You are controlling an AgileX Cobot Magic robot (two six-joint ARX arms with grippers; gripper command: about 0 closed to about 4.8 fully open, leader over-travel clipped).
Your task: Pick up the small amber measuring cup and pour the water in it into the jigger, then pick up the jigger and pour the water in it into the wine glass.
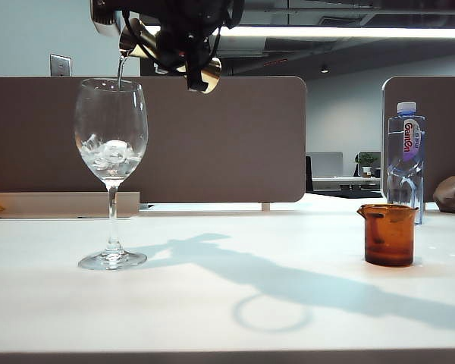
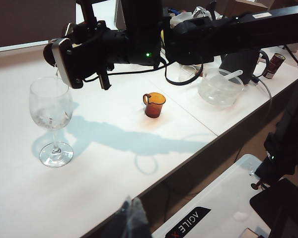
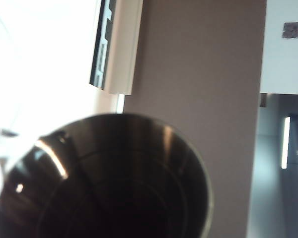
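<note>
My right gripper (image 1: 183, 59) is shut on the gold jigger (image 1: 167, 53) and holds it tipped over the wine glass (image 1: 111, 148). A thin stream of water (image 1: 121, 74) falls from the jigger's lip into the bowl, which holds ice cubes. In the right wrist view the jigger's dark open cone (image 3: 104, 183) fills the foreground and hides the fingers. The small amber measuring cup (image 1: 389, 235) stands upright on the table at the right, apart from both grippers; the left wrist view shows this cup (image 2: 154, 104) and the glass (image 2: 50, 106) too. My left gripper (image 2: 131, 215) hangs shut off the table's front edge, holding nothing.
A clear plastic water bottle (image 1: 406, 155) stands behind the amber cup. A brown partition (image 1: 227, 136) runs along the back. A clear bowl with a spoon (image 2: 219, 88) and a can (image 2: 274, 64) sit on the neighbouring table. My right arm (image 2: 213, 34) spans above the table.
</note>
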